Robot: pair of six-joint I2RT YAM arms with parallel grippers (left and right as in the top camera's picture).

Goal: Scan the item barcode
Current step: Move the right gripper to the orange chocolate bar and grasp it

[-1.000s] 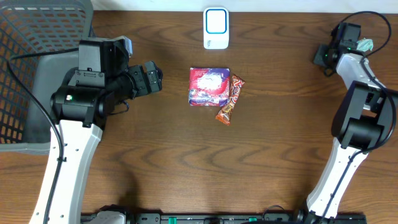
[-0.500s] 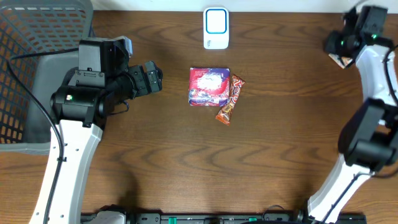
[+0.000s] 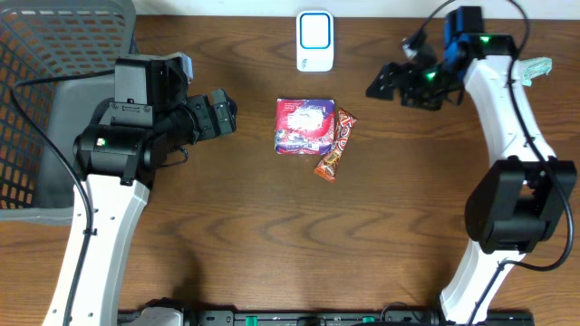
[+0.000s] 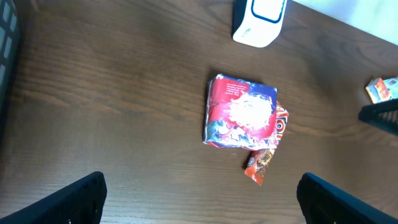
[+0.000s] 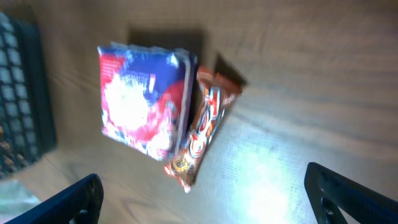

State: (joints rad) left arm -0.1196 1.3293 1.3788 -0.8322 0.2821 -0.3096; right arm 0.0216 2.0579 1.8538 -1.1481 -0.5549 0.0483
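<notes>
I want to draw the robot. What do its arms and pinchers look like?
The left arm and right arm are white tubes with chunky black joints, a tiny green light each, and thin black cables. The left gripper and right gripper are black with flat dark fingers.

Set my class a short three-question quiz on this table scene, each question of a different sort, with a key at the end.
1. Multiple choice: which thing lies against one edge of the red and blue packet?
A) the orange snack bar
B) a drinking cup
C) a pair of scissors

2. True or false: the white scanner stands on the wooden table, apart from the packet.

3. Fill in the missing word: the jaws of the left arm and the right arm both stand ____, with nothing between them.

Key: 1 A; 2 true; 3 open.
</notes>
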